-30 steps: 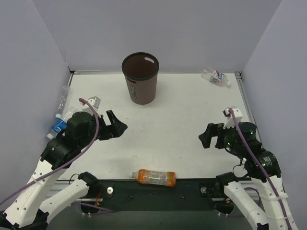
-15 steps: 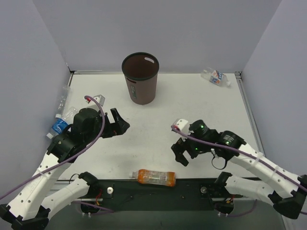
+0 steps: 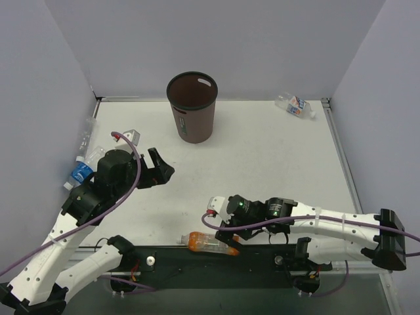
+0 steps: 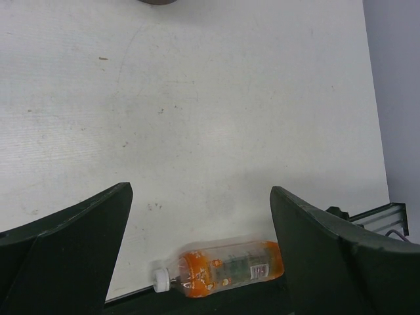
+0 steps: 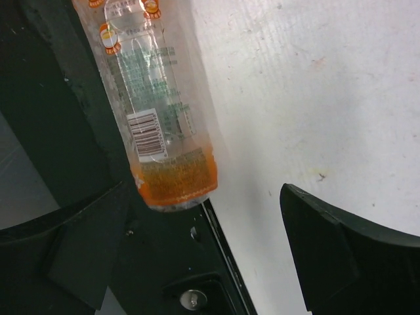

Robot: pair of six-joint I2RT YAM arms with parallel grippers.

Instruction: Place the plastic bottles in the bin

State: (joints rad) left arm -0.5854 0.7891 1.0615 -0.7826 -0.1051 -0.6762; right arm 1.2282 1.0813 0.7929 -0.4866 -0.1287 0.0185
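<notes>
- Reaching in low from the right, the right end effector (image 5: 205, 197) hovers at the base end of the orange-tinted bottle (image 3: 210, 242). Its two fingers are spread wide and grip nothing. Whether a finger touches the bottle cannot be told.
- The orange-tinted bottle lies on its side well in front of the bin (image 3: 192, 107), at the near edge of the bench (image 3: 275, 157). Its white cap points left, and it lies along a black rail (image 5: 59, 125).
- The bin stands upright towards the back of the bench, mouth open upward, with a small green-white mark on its side.
- The left end effector (image 4: 199, 190) sits in front of the bin and to its left, well apart from it, fingers spread and empty.
- A clear bottle with a blue label (image 3: 82, 167) lies far to the bin's left, against the side wall.
- A clear bottle with a red, white and blue label (image 3: 293, 105) lies on its side well to the bin's right, near the back corner.
</notes>
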